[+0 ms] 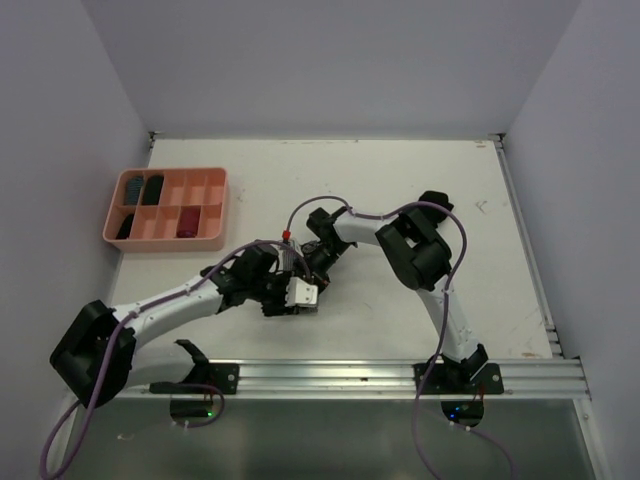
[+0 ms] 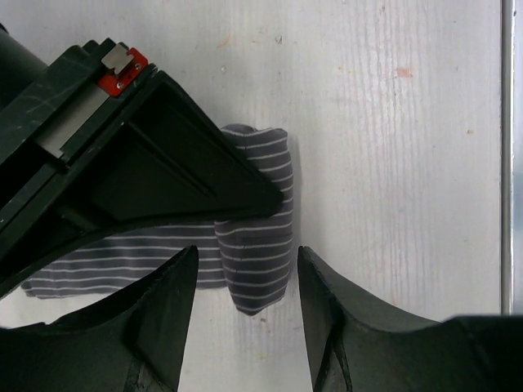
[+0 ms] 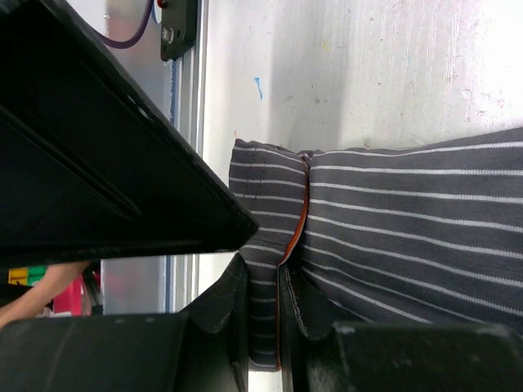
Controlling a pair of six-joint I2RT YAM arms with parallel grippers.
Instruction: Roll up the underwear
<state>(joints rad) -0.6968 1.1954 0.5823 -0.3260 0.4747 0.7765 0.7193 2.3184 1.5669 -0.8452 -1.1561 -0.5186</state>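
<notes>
Straddling the rolled end of the striped underwear (image 2: 274,167), the left claw (image 2: 247,257) stands open at the bottom of its wrist view, a finger just beside the cloth on each side, though contact cannot be told. The right claw (image 3: 263,273) is nearly closed, pinching an orange-edged fold of the same garment at the bottom of its own view. From overhead, both claws meet over the cloth just below the centre of the white table (image 1: 400,180), well apart from the pink tray (image 1: 170,171) at upper left.

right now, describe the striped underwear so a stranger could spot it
On the white table, look front centre, where the left gripper and right gripper meet. The striped underwear lies there: grey with thin white lines, partly rolled, the only striped cloth outside the pink tray.
</notes>
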